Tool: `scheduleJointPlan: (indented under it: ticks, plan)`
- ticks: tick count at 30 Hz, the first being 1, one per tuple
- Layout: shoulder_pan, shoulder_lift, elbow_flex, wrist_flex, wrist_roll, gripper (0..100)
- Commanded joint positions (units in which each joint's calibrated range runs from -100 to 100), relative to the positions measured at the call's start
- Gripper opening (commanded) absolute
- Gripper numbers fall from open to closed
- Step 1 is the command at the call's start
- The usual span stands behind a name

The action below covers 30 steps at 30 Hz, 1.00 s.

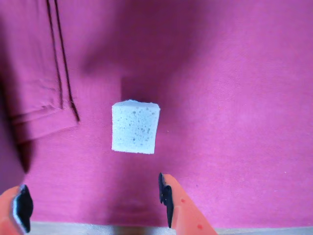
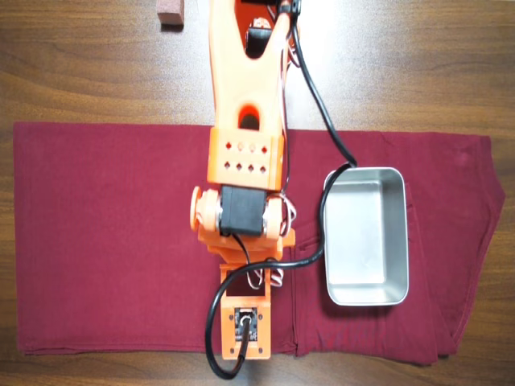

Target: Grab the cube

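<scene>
In the wrist view the cube (image 1: 135, 127), a small pale speckled sponge-like block, lies on the magenta cloth (image 1: 234, 98) at the picture's middle. My gripper (image 1: 93, 188) is open. Its two orange fingers with black pads come in from the bottom edge, one at the left corner (image 1: 19, 208) and one right of centre (image 1: 168, 198). The cube sits a little beyond the fingertips, roughly in line with the gap and nearer the right finger, and touches neither. In the overhead view the orange arm (image 2: 245, 153) covers the cube and the fingers.
A steel tray (image 2: 367, 295) stands empty on the dark red cloth (image 2: 105, 241) right of the arm. A reddish-brown block (image 2: 170, 14) lies on the wooden table (image 2: 418, 72) at the top left. A black cable (image 2: 318, 104) runs beside the tray. A cloth seam (image 1: 63, 73) lies left of the cube.
</scene>
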Motion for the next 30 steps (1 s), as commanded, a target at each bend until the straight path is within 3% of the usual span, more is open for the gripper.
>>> scheduleJointPlan:
  ticks: [1, 7, 25, 26, 30]
  plan:
    - [2.16, 3.04, -1.86, 0.19, 1.03, 34]
    - [5.33, 12.63, -1.68, -6.45, 1.03, 35]
    - [1.2, 21.86, -0.77, -14.01, -3.42, 36]
    - [1.01, 22.21, -0.77, -14.47, -3.71, 34]
    - [-0.43, 24.08, -0.31, -16.13, -5.18, 2]
